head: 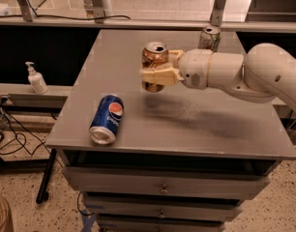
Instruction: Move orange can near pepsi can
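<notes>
Three cans we count, one grey table (196,129). One orange can (155,57) upright, clamped between fingers of one gripper (156,75), raised over table middle. One pepsi can (107,119) lying on side, front left, well apart. One white-green can (209,37) upright at far edge.

The round red, white and blue Pepsi logo is borne by the pepsi can (107,117), left of centre in the frame. Nothing can be read on the orange can (154,54), clasped by the gripper (155,74) at upper centre.
</notes>
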